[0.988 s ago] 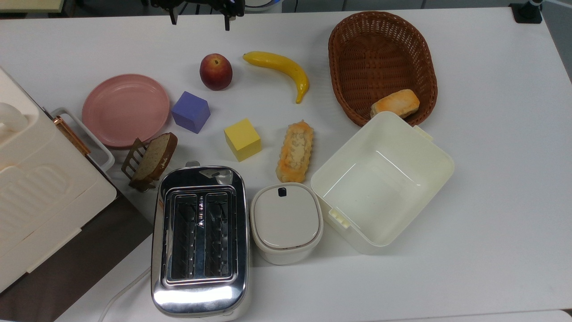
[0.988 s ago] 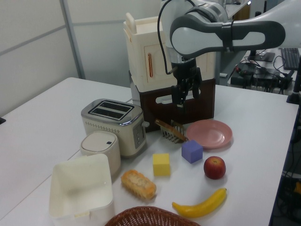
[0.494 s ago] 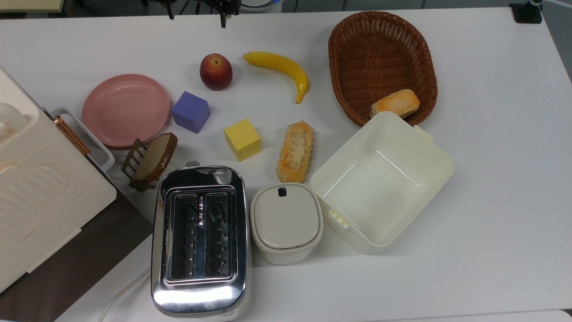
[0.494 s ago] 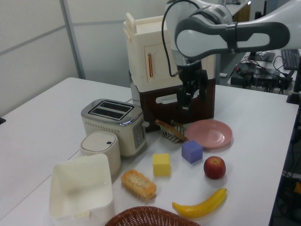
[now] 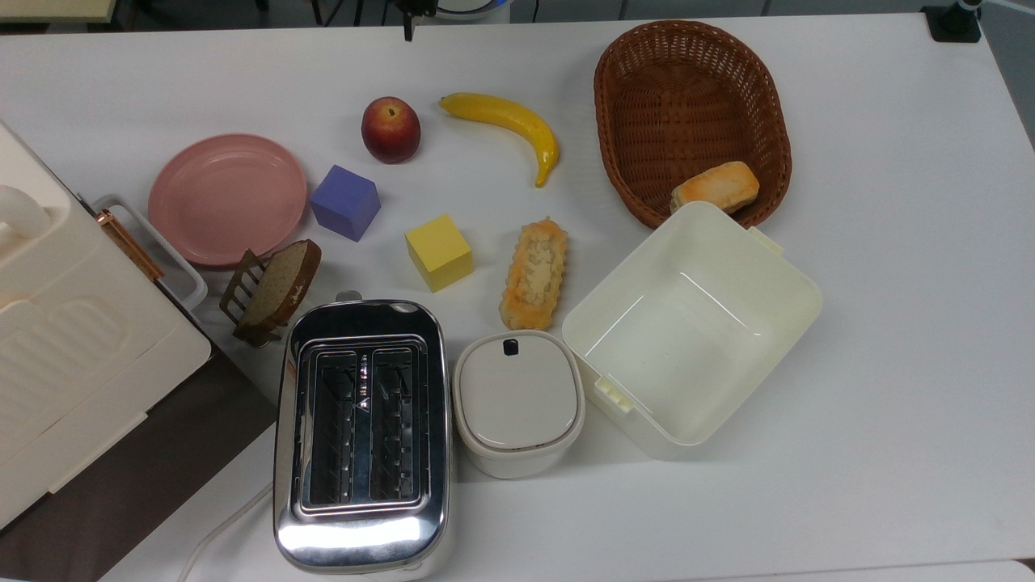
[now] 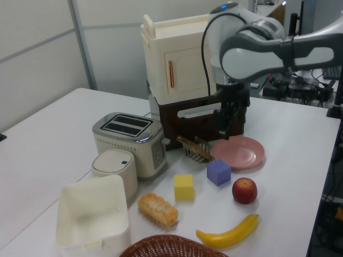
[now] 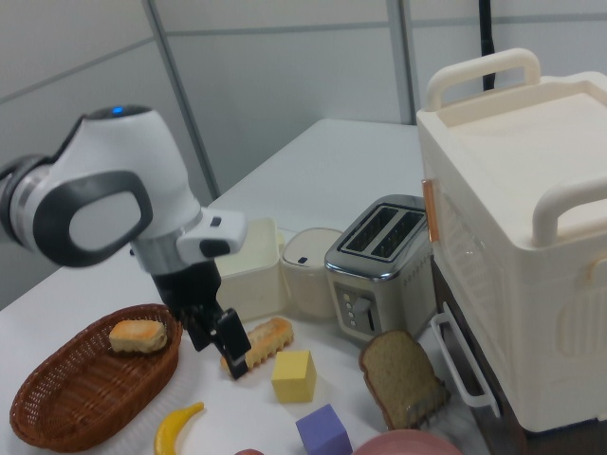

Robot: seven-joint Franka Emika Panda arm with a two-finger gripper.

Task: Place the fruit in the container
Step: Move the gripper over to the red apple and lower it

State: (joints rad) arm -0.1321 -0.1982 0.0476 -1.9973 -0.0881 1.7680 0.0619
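Fruit (image 5: 390, 129), red and round, sits on the bench (image 5: 889, 242) between the pink plate (image 5: 228, 199) and the banana (image 5: 509, 129), well apart from the empty cream container (image 5: 776, 279). Raised near the table's edge, the gripper (image 6: 225, 122) hangs spread, holding nothing.

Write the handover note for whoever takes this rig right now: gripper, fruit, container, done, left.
Gripper: raised above the table, near its edge on the fruit's side; holding nothing.
Fruit: on the table, untouched, beside the banana and near the purple cube.
Container: upright and empty, next to the wicker basket and the lidded pot.
Done: nothing yet.
Left: reach the fruit, grasp it, carry it across and drop it in the container.
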